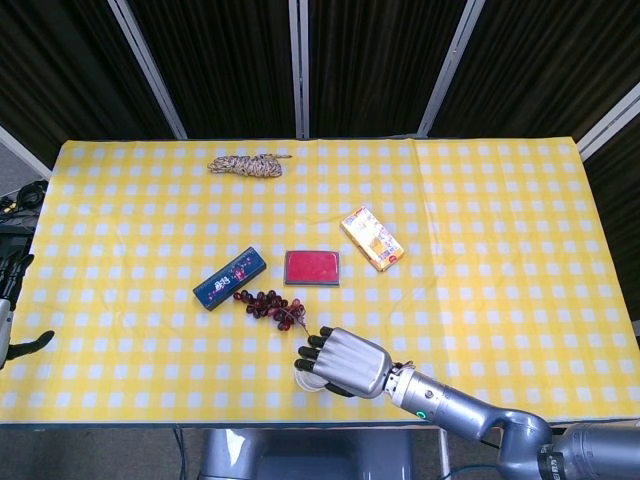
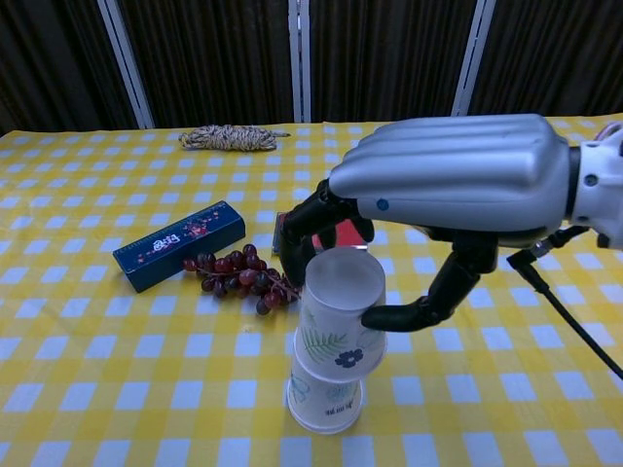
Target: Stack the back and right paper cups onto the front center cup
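Observation:
My right hand [image 2: 458, 190] grips an upside-down paper cup with a leaf and flower print [image 2: 339, 316], its fingers wrapped round the upper part. That cup sits over the top of the front center cup [image 2: 326, 401], which stands upside down on the yellow checked cloth. In the head view the right hand [image 1: 345, 362] covers both cups; only a sliver of white cup [image 1: 303, 371] shows at its left. My left hand [image 1: 12, 300] hangs at the far left edge, off the table, holding nothing.
Purple grapes [image 2: 245, 275] lie just behind the cups. A dark blue box [image 2: 178, 244], a red pad [image 1: 312, 267], an orange snack box [image 1: 372, 238] and a coil of rope [image 2: 230, 137] are spread across the cloth [image 1: 500, 220]. A black cable [image 2: 574, 321] trails from my right wrist.

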